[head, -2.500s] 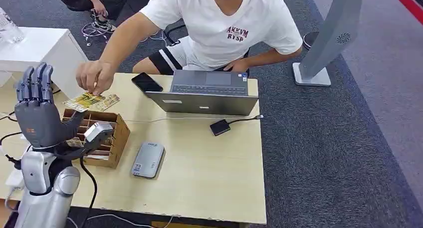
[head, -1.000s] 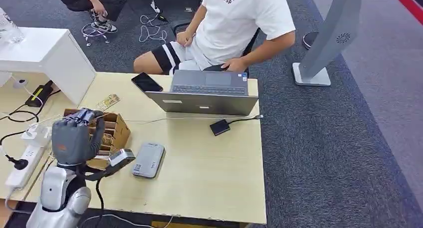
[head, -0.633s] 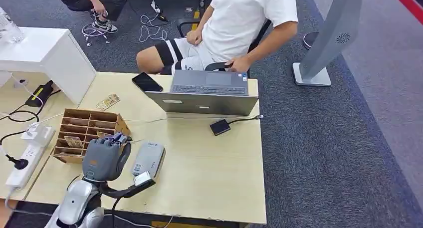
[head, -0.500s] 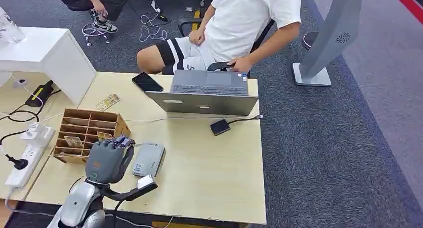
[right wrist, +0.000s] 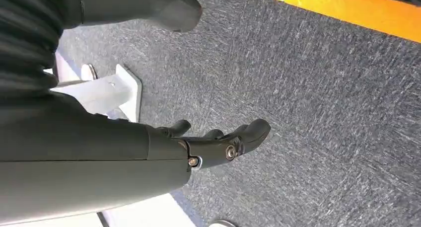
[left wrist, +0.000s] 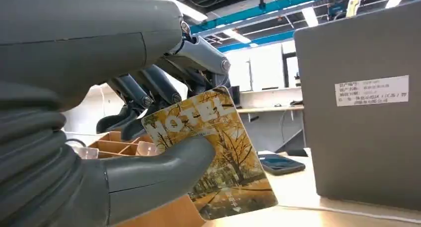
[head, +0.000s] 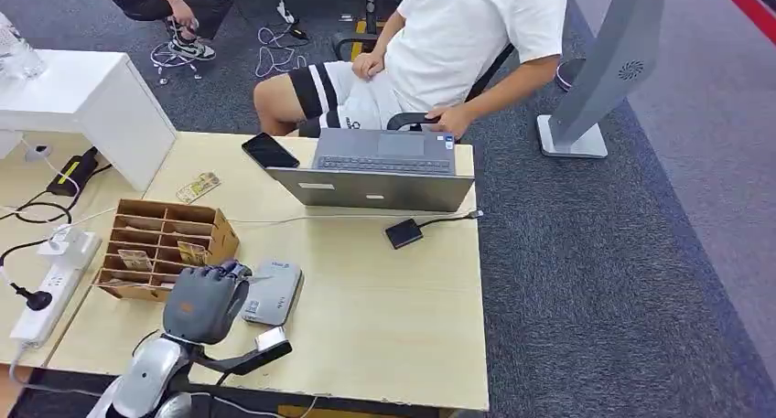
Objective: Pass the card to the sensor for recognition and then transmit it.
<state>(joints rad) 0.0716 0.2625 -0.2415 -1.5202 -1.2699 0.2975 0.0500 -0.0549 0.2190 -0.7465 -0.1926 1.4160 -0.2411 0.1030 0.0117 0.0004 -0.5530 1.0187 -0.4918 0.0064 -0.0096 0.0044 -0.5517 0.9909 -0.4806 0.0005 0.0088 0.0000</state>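
At the far left of the head view a white power strip [head: 41, 294] lies by the edge of the desk [head: 384, 326], with a wooden compartment box [head: 165, 244] beside it on the desk; a few cards stand in its slots. Just right of the box, the left robot hand [head: 206, 301] hovers low over the desk with its fingers curled, at the left side of the grey card sensor [head: 273, 292], by its far end. The left wrist view shows what it holds: the card [left wrist: 213, 152], pinched between the thick thumb on its face and the darker fingers [left wrist: 149, 93] behind it. The card stands tilted, its long axis running slantwise from the fingers toward the desk, its free end pointing down close to the desk surface. Its face is a yellow autumn tree scene with "MOTEL" in pale letters across the upper end.

Further right stands a grey laptop [head: 380, 169], a black phone [head: 270, 150] beside it; a white label on its lid carries small print too fine to read. A person in a white shirt [head: 476, 34] sits behind the desk.

The right robot hand [right wrist: 218, 142] hangs above grey carpet, fingers loosely bent and apart, holding nothing.
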